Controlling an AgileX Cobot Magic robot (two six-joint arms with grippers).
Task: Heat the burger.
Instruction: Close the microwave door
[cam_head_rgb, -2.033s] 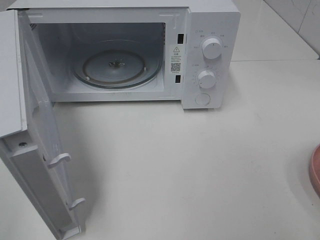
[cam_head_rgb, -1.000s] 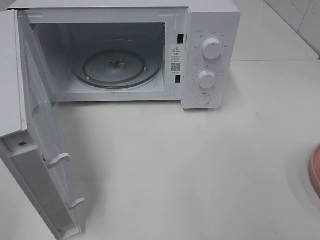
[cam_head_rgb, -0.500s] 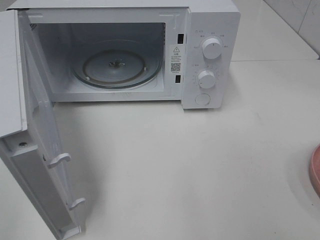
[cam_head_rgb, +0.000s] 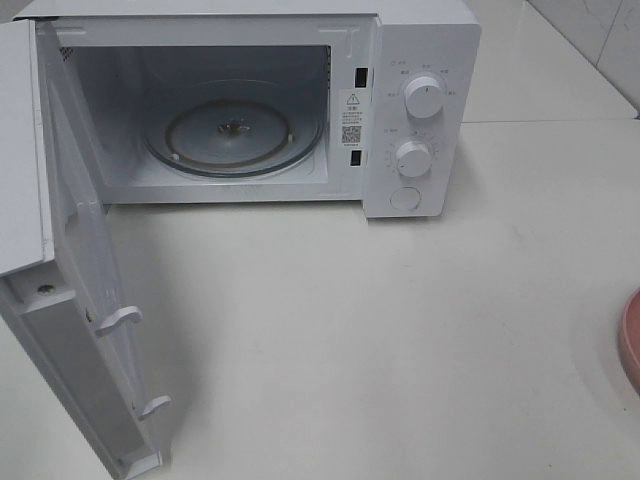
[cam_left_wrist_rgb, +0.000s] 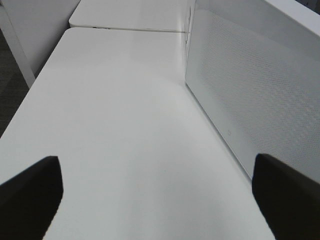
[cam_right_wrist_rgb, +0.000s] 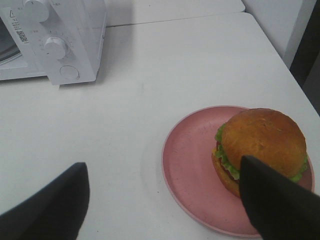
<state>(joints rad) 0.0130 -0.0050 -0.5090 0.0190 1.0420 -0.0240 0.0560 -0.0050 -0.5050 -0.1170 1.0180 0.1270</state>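
Burger (cam_right_wrist_rgb: 260, 145) part-hidden by right gripper (cam_right_wrist_rgb: 162, 200) fingertip; plate (cam_head_rgb: 631, 340) cut off.

From the left wrist cam we're looking down at a plain white tabletop (cam_left_wrist_rgb: 125, 130), with the left gripper (cam_left_wrist_rgb: 160, 200) spread wide, its two dark fingertips (cam_left_wrist_rgb: 30, 192) poking into the corners of the shot and nothing between them. Off to one side we've got a white panel with a fine dotted mesh pattern (cam_left_wrist_rgb: 255, 95) standing upright on the table, apart from the fingers. Further back there's a seam where a second white surface (cam_left_wrist_rgb: 130, 12) butts up against ours.
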